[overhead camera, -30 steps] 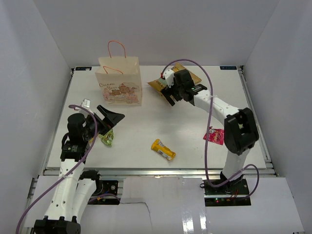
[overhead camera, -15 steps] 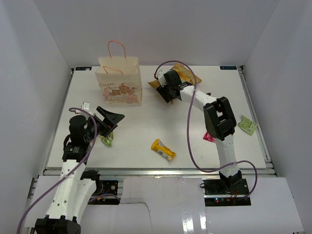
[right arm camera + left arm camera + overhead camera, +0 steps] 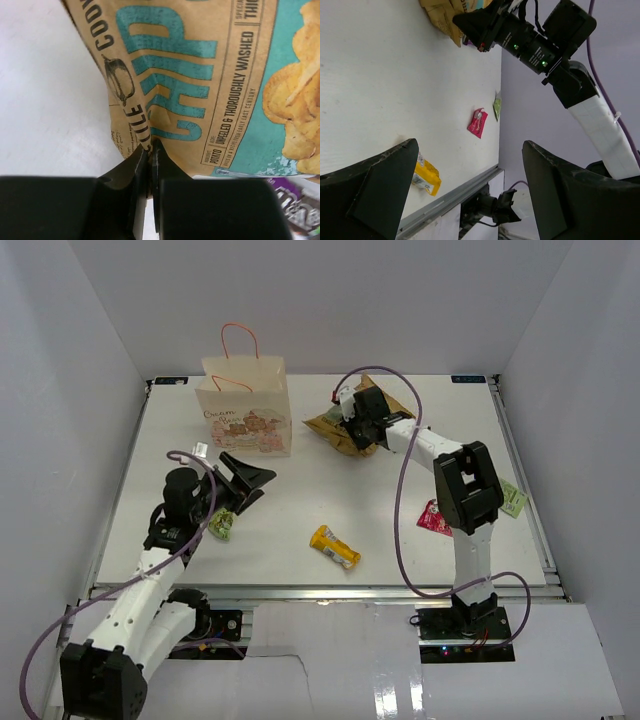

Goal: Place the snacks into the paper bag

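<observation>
White tabletop, near edge first: one yellow-orange bar (image 3: 335, 546), one yellow-green packet (image 3: 221, 527) beside the wide-spread left gripper (image 3: 252, 483), one red-pink pouch (image 3: 437, 517) and one small green packet (image 3: 512, 500) lie loose. Farther back the right gripper (image 3: 150, 147) pinches the single gold chip bag (image 3: 342, 428) by its edge, one purple bar (image 3: 287, 197) beside it. Beyond, at the back left, stands the lone paper bag (image 3: 245, 410), so I judge none of the snacks packed yet.
</observation>
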Controlling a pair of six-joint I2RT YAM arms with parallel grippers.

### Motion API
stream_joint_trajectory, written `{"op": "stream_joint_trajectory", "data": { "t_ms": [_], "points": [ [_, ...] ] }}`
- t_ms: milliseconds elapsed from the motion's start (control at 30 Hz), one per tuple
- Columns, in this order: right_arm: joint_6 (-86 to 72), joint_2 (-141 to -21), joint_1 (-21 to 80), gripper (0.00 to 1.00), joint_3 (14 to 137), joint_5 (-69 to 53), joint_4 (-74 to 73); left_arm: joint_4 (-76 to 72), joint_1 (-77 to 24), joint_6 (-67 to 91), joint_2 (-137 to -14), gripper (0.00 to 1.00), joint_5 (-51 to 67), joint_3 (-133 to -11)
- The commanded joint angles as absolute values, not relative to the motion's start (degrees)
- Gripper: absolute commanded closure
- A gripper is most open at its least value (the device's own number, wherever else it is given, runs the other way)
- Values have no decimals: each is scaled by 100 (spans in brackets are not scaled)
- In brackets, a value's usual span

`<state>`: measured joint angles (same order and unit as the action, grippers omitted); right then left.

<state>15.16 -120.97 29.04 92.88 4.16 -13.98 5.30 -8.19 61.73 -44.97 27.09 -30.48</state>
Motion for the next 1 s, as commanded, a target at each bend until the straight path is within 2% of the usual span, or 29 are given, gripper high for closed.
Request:
{"op": "stream_joint_trajectory", "data": {
  "t_ms": [0,33,200,400,700,733,967],
  "points": [
    [1125,-11419,2471,92,8729,-918,-1837,-289,-1562,6451,-4806,6,2208,-3076],
    [1099,-11078,2383,92,8554,-1149,-1863,-377,-1982,6486,-5095,6,1893,-3111],
    [1125,-10030,2013,92,7446,-2712,-1933,-791,-2828,6776,-6133,7,1337,-3452],
    [976,-9089,1995,92,6620,-3839,-1943,-888,-3304,6636,-7373,7,1020,-4305],
    [826,-8421,2013,92,5986,-4447,-1890,-879,-3691,6767,-7997,6,493,-4852],
    [835,-8394,2013,92,5951,-4499,-1890,-818,-3709,6811,-8033,2,431,-4878],
    [896,-8157,2013,92,5924,-4649,-1898,121,-3858,6882,-8165,2,-112,-5123]
  ]
}}
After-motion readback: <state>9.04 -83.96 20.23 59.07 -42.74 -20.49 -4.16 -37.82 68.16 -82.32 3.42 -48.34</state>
